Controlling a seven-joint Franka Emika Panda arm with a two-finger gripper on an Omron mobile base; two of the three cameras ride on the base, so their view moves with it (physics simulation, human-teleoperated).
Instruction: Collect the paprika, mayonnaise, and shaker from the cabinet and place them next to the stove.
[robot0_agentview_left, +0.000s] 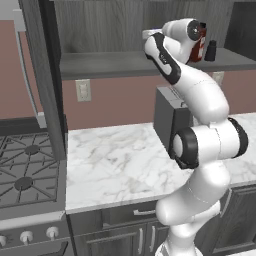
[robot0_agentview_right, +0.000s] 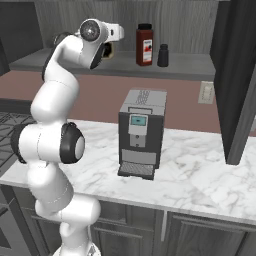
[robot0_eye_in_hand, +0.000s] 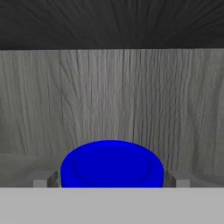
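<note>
Paprika, shaker, blue-lidded mayonnaise, upright on cabinet shelf

no legible text on any label

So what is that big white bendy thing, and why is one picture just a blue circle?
The white bendy thing is a robot arm in a pretend, computer-drawn kitchen. Two pictures come from cameras behind it, one on each side. The third comes from a camera on its hand, called the end effector. That blue circle is the lid of the mayonnaise jar, seen very close, sitting between the two open fingers. Nothing is gripped yet, as far as I can tell. The arm reaches up into the cabinet, where the tall red-brown paprika and the little black shaker stand side by side on the shelf. Below, a grey coffee machine stands on the marble counter, and the stove is off to the left.
</note>
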